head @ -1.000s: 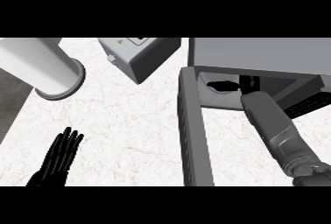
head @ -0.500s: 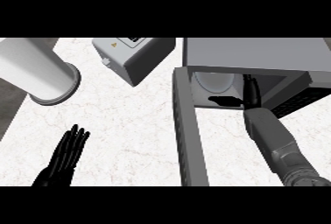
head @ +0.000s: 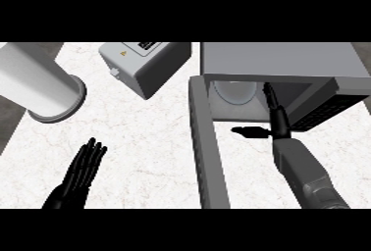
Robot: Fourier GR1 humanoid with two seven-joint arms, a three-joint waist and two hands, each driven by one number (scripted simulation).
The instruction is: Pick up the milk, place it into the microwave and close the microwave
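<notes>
The grey microwave stands at the upper right. Its door hangs open and stretches toward me along the left of the opening. Inside the cavity a pale rounded shape shows; I cannot tell whether it is the milk. My right hand is at the mouth of the cavity with straight fingers pointing inward and the thumb spread to the left. It holds nothing and is just right of the pale shape. My left hand rests open on the counter at the lower left.
A grey box-shaped appliance sits at the top centre, left of the microwave. A large white cylinder stands at the upper left. The white marble counter lies between my left hand and the open door.
My right hand has drawn back from deep in the cavity to its mouth, and its fingers have straightened. The pale shape inside still shows. My left hand has moved a little to the right.
</notes>
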